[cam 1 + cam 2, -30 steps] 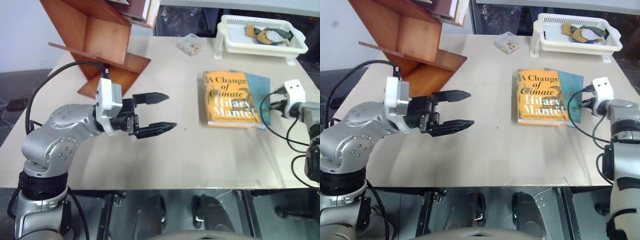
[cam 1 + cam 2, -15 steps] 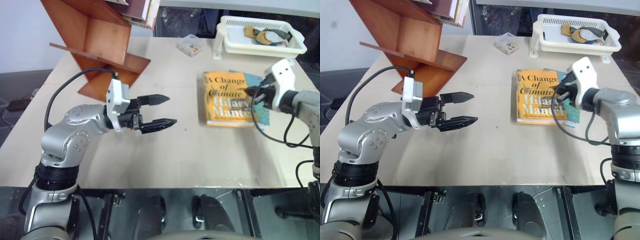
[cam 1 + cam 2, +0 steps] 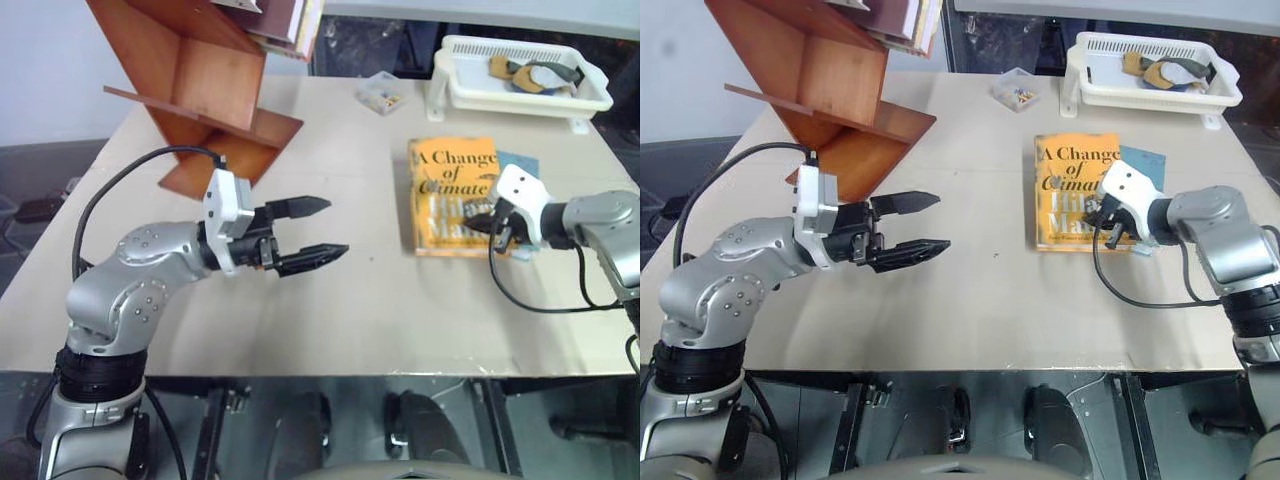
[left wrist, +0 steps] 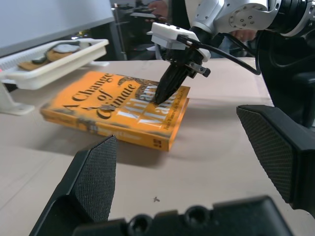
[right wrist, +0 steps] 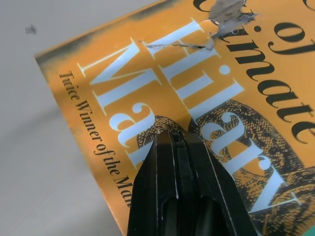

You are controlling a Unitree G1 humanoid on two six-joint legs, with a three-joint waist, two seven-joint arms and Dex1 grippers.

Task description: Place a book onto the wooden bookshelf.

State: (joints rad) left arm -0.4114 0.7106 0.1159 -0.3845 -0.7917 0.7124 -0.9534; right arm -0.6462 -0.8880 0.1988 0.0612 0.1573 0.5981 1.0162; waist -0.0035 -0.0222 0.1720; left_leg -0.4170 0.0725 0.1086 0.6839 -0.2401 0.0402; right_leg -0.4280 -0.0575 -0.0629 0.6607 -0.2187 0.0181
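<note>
The orange-yellow book (image 3: 446, 190) lies flat on the table, right of centre, title up. My right gripper (image 4: 158, 101) is shut and angled down, its joined tips on the cover's near right part among the white letters (image 5: 147, 78). It holds nothing. My left gripper (image 3: 335, 228) hovers open and level above the table's middle, pointing toward the book from a good distance, with nothing between its fingers (image 4: 93, 177). The wooden bookshelf (image 3: 200, 80) stands tilted at the table's far left corner.
A teal book (image 3: 520, 163) peeks out from under the orange one on its right. A white slatted tray (image 3: 520, 95) with small items sits at the far right, a small clear box (image 3: 381, 90) beside it. Several books (image 3: 295, 20) lean in the shelf's top compartment.
My right gripper has swung in from the table's right edge and tipped down onto the book's cover, staying shut. The left gripper has stayed nearly in place, open.
</note>
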